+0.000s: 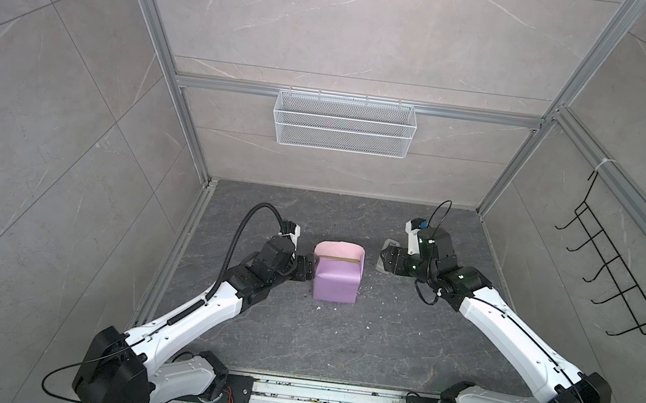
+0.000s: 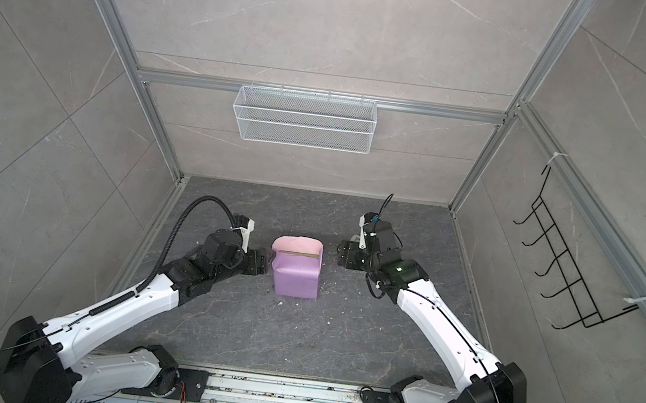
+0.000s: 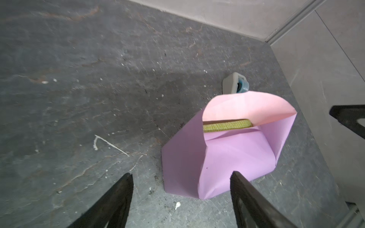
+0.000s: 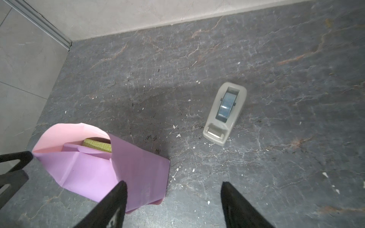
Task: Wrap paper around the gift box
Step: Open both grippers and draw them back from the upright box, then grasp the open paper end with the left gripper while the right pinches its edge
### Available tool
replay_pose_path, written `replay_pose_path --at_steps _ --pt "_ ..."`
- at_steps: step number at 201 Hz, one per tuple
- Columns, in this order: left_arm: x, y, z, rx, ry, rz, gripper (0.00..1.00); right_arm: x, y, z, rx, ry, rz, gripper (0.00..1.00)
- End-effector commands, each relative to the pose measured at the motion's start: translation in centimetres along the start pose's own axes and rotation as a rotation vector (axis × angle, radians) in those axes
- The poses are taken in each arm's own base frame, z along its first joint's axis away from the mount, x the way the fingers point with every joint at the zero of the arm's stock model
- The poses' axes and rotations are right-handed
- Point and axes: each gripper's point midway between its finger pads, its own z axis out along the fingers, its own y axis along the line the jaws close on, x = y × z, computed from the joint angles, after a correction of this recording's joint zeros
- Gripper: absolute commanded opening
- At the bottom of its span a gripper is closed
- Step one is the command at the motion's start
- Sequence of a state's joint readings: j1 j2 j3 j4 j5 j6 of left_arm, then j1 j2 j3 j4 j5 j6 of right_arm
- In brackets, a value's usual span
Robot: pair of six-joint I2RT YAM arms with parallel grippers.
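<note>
**Left gripper point(image 1: 307, 267) sits closer to the gift box point(image 1: 341, 259)**

Jaws spread and empty, it hangs just beside the left face of the paper point(image 1: 334, 285). The right gripper point(image 1: 383, 258), likewise spread and empty, stands a gap away opposite. Between them the gift box shows only an olive strip running arm to arm, with lilac folded over its near part and a pink flap upright behind. Beyond the right gripper lies a tape dispenser point(image 4: 225, 114).

An opaque grey plastic tape dispenser point(image 4: 225, 114) holding a blue tape roll stands on the dark grey veined stone tabletop point(image 1: 338, 338). A white wire-mesh basket point(image 1: 343, 123) hangs on the rear wall. A black wire hook rack point(image 1: 618, 272) hangs on the side wall.
</note>
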State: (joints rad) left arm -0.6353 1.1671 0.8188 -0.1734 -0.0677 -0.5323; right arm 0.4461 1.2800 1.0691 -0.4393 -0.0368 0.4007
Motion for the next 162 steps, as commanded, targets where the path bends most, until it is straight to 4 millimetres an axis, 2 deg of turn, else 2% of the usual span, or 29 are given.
replay_pose_path --at_steps 1,23,57,111,162 --pt "-0.3 -1.7 1.1 0.067 0.023 -0.033 0.80 1.7 0.2 1.3 -0.082 0.082 0.048 0.85" --pt "-0.4 -2.0 2.5 0.065 0.045 -0.036 0.81 2.1 0.5 2.0 -0.107 0.101 0.054 0.90" --pt "0.5 -1.5 4.2 0.043 0.080 -0.044 0.81 3.0 1.1 3.5 -0.153 0.136 0.067 0.91" --pt "1.6 0.0 4.7 -0.022 0.096 -0.034 0.81 3.7 1.5 5.6 -0.189 0.173 0.093 0.87" --pt "2.1 0.4 5.2 -0.036 0.106 -0.034 0.81 4.1 2.6 6.4 -0.246 0.196 0.105 0.85"
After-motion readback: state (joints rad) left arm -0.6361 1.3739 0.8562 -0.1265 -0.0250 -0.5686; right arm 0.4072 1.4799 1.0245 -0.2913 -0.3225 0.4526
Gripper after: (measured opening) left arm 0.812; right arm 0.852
